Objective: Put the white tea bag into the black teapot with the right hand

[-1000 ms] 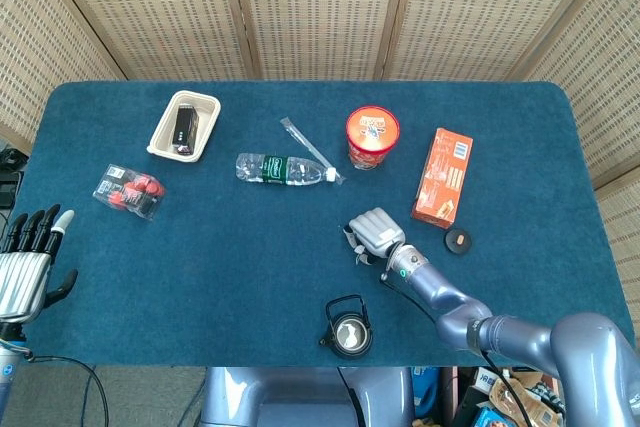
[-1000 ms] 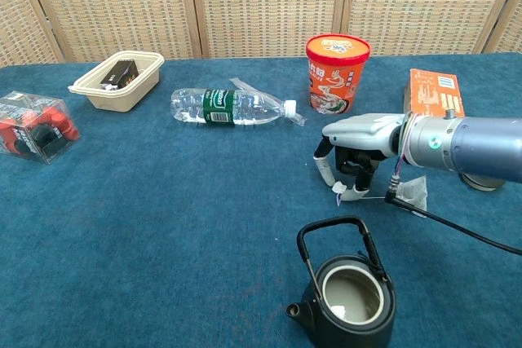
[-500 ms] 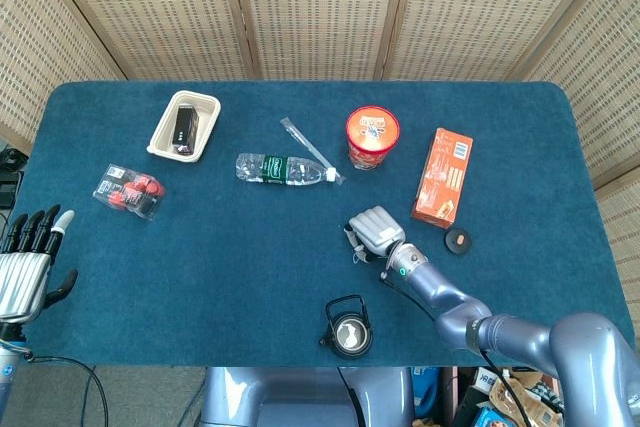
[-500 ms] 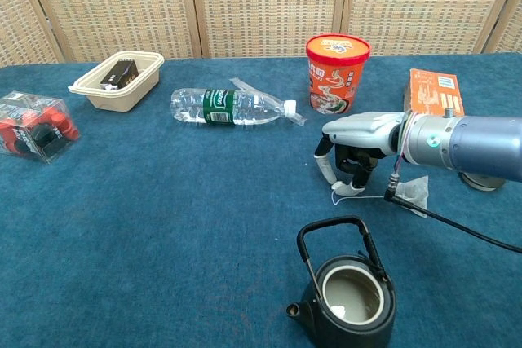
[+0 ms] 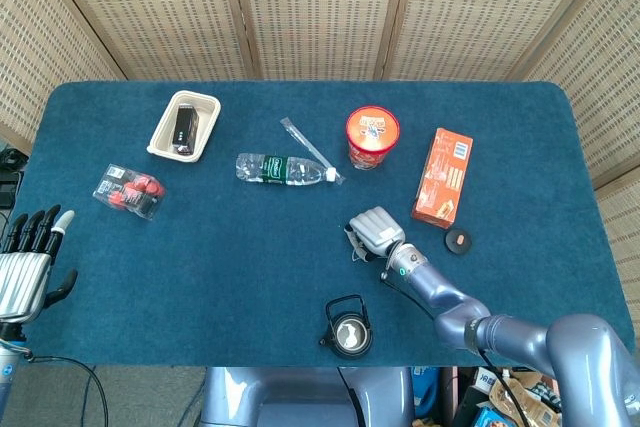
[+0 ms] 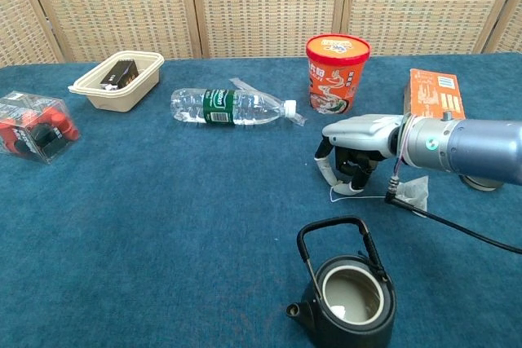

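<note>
Fingers of my right hand curl down toward the blue worktop, palm facing it, a little in from the near edge and right of the middle. A thin white string loops at my fingertips and runs along the cloth to the white tea bag, which lies flat on the worktop just beside my wrist, on its right. I cannot tell from either view whether my fingertips actually pinch the string or only touch it. The bag itself is not lifted.

The black teapot stands upright at the near edge, lid off, its handle raised, its pale inside showing. It is near my right hand but apart from it. A small black lid lies to the right of my wrist in the head view.

My left hand hangs off the near left corner, fingers spread and holding nothing.

Toward the far edge stand an orange-red noodle cup and, to its right, an orange box lying flat. A clear water bottle lies on its side near the middle of the far half, with a thin clear wrapper behind it. Near the far left corner sits a beige tray with a dark object in it, and a clear pack of red items lies at the left edge.
</note>
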`<state>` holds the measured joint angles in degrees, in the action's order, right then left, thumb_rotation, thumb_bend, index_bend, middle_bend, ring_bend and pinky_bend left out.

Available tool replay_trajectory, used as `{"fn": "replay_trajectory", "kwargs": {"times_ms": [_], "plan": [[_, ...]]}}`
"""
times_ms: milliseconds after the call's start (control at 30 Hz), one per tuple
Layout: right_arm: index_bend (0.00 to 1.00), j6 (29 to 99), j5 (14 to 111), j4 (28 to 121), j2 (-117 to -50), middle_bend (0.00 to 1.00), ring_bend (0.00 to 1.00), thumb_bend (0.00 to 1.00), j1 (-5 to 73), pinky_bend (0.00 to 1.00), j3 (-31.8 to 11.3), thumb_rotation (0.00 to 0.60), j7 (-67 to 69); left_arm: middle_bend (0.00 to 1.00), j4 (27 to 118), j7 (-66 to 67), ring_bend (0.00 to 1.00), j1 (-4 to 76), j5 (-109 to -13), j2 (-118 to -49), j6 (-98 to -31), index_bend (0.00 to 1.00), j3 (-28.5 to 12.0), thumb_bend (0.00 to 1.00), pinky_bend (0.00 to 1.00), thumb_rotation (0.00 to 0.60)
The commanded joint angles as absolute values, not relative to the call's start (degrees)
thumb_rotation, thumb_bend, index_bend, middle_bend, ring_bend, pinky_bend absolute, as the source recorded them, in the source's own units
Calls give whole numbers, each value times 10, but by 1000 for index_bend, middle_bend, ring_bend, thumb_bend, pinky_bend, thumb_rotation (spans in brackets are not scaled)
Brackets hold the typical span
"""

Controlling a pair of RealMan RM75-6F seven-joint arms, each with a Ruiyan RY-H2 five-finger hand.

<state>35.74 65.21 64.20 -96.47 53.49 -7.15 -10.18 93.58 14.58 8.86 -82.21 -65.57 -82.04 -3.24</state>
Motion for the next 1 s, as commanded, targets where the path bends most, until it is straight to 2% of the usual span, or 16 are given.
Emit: {"fn": "replay_trajectory", "kwargs": {"times_ms": [33,600,1000], "plan": [[613,357,653,640,-966,959,979,557,535,1000,-72,600,-101,0,935,145,0,88,-822,-656,-821,34,-32,369,0,600],[645,366,658,641,-964,963,984,668,530,1000,-81,600,-88,0,932,140,0,87,-823,-656,-823,34,-33,369,0,600],[651,412,677,721,-898,963,984,675,509,1000,-93,600,-72,0,932,139,0,87,-824,-657,-823,34,-33,369,0,600]]}}
